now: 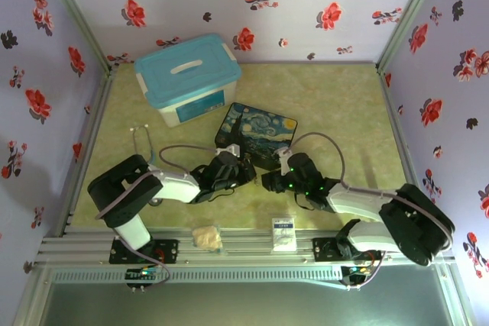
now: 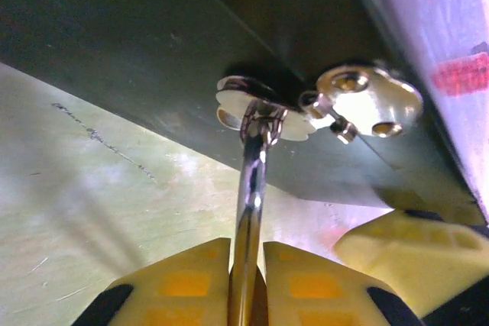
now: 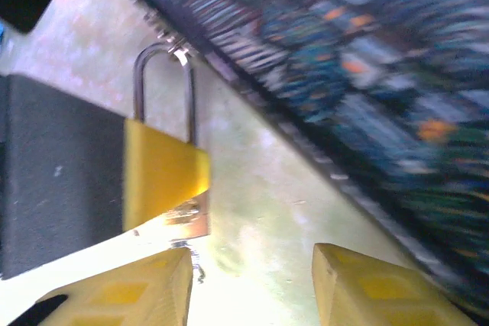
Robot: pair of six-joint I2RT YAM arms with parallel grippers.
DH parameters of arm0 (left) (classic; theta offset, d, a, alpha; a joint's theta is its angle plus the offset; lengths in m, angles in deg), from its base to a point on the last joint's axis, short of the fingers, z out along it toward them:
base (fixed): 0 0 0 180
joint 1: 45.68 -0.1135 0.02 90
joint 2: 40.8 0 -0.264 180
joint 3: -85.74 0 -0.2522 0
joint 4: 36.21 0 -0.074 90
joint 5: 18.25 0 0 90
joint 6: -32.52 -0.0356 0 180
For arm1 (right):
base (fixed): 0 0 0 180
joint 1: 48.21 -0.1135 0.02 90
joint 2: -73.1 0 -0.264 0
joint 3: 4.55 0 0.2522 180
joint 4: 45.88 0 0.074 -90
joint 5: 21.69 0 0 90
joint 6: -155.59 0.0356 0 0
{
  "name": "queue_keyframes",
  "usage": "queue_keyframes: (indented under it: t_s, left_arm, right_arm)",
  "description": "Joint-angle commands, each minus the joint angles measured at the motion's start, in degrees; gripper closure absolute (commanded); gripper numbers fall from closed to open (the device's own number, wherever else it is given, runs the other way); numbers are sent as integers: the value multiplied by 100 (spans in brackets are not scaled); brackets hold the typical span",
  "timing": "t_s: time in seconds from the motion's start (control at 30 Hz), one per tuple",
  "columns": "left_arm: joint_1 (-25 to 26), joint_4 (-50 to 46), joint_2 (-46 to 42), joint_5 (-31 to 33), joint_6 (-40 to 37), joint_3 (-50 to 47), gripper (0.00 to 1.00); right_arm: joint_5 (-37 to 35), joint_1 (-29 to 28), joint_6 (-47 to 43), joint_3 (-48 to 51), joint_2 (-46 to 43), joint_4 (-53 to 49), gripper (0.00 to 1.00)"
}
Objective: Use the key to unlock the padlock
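Observation:
The padlock (image 3: 189, 215) hangs by its silver shackle (image 3: 138, 89) from the latch on the edge of the Starry Night box (image 1: 256, 133). My left gripper (image 2: 246, 243) is shut on the padlock (image 2: 248, 219), which shows edge-on as a shiny strip rising to the hasp (image 2: 263, 108). Just right of the padlock, my right gripper (image 3: 252, 253) is open with bare table between its fingers. One of its fingers (image 2: 412, 250) shows in the left wrist view. A tiny dark sliver (image 3: 195, 269) hangs under the padlock's base, too blurred to name as the key. Both grippers (image 1: 233, 169) (image 1: 275, 177) meet at the box's near edge.
A white bin with a blue lid (image 1: 187, 78) stands behind the box at the back left. A beige lump (image 1: 206, 236) and a white card (image 1: 283, 233) lie on the front rail. Flowered walls close in the table on three sides.

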Motion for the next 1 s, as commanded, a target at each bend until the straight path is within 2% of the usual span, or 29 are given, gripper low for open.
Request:
queue_keyframes:
  t_s: [0.0, 0.23, 0.47, 0.77, 0.87, 0.97]
  left_arm:
    - [-54, -1125, -236, 267, -537, 203, 90]
    - [-61, -2623, -362, 739, -1268, 722, 84]
    - [80, -3555, -171, 1136, -1651, 1203, 81]
    - [174, -2892, -191, 1013, -1475, 1015, 75]
    - [219, -2746, -155, 1024, -1482, 999, 68]
    - [253, -2930, -75, 1098, -1522, 1084, 69]
  right_arm:
    - [-243, 92, 364, -16, -62, 39, 54]
    - [-512, 91, 512, -180, 343, 93, 55]
    - [-520, 91, 515, -198, 458, 161, 56]
    - [-619, 91, 419, -218, 492, 64, 59]
    - [-598, 91, 408, -222, 542, 80, 60]
    - [-592, 92, 409, -216, 558, 101, 61]
